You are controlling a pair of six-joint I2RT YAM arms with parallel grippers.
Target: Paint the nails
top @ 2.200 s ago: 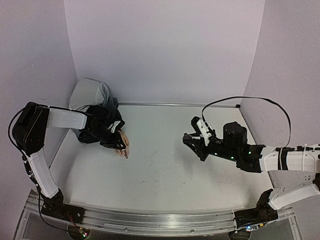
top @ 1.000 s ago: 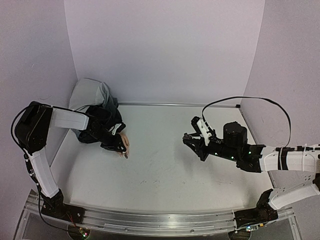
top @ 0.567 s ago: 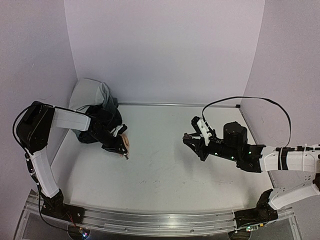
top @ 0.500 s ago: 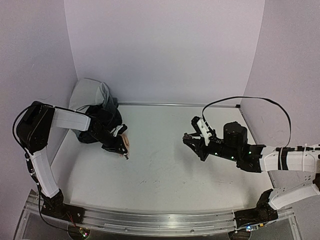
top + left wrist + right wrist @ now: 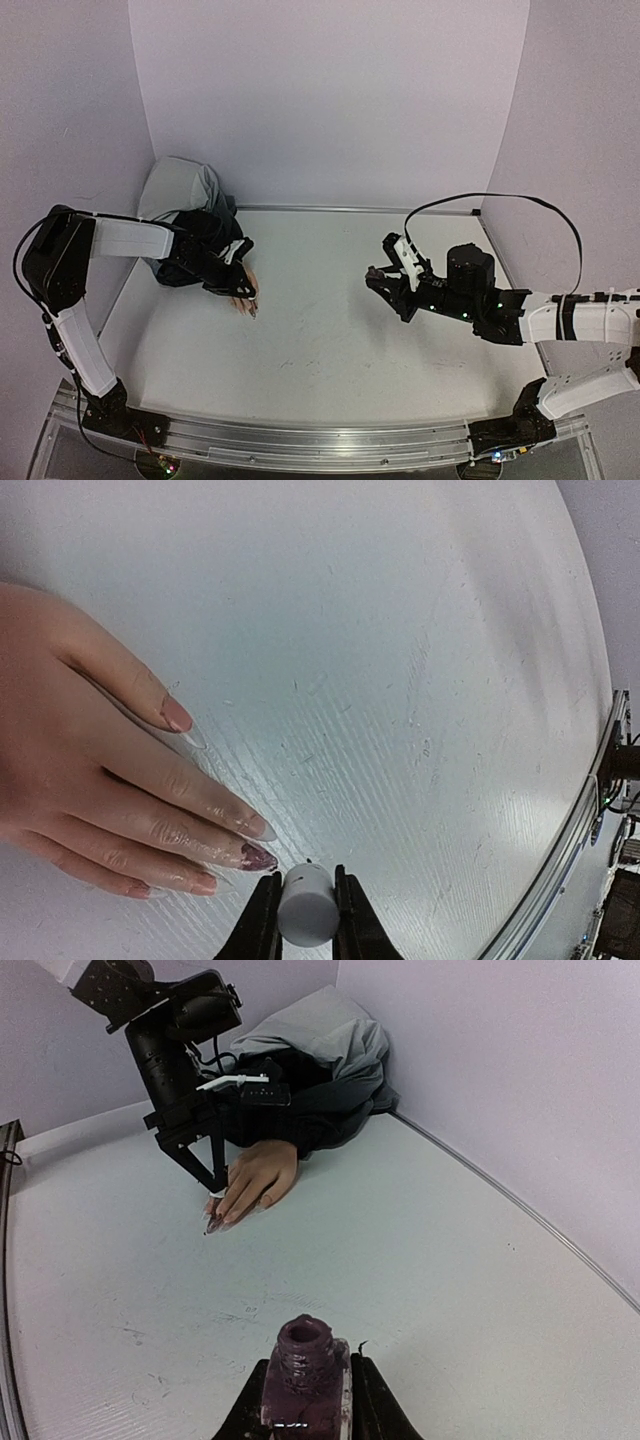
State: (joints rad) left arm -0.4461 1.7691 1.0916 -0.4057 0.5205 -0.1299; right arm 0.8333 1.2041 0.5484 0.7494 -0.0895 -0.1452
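Left gripper (image 5: 244,289) dropped to the nails (image 5: 258,857) — jaws grasping brush cap (image 5: 306,912), cloth (image 5: 182,186) behind; right gripper (image 5: 378,277) clenches bottle (image 5: 304,1362).

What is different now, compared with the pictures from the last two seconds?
The left gripper, its fingers shut on the white brush cap, drew slightly back toward the black sleeve. More of the mannequin hand shows than half a second ago. Nothing was taken or let go. The right gripper holds the open polish bottle in the same place, and the hand seems unmoved.
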